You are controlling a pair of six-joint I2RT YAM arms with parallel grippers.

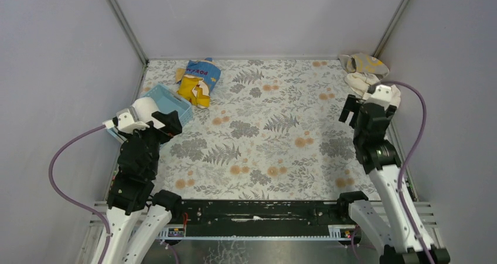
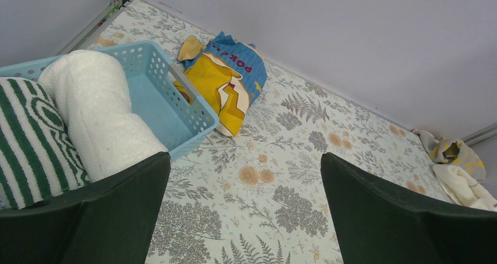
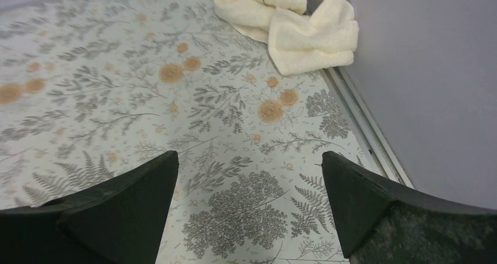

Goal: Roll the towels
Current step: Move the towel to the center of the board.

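Observation:
A rolled cream-white towel lies in the light blue basket, with a dark-and-white striped towel rolled beside it. In the far right corner a beige towel with yellow marks lies crumpled, and a loose cream towel lies against its near side. The right wrist view shows that cream towel folded over itself. My left gripper hovers open over the mat just right of the basket. My right gripper is open above bare mat, a short way in front of the corner towels. Neither holds anything.
A blue-and-yellow towel lies at the back left, touching the basket's far corner. Grey walls enclose the floral mat on three sides, and a metal rail runs along its right edge.

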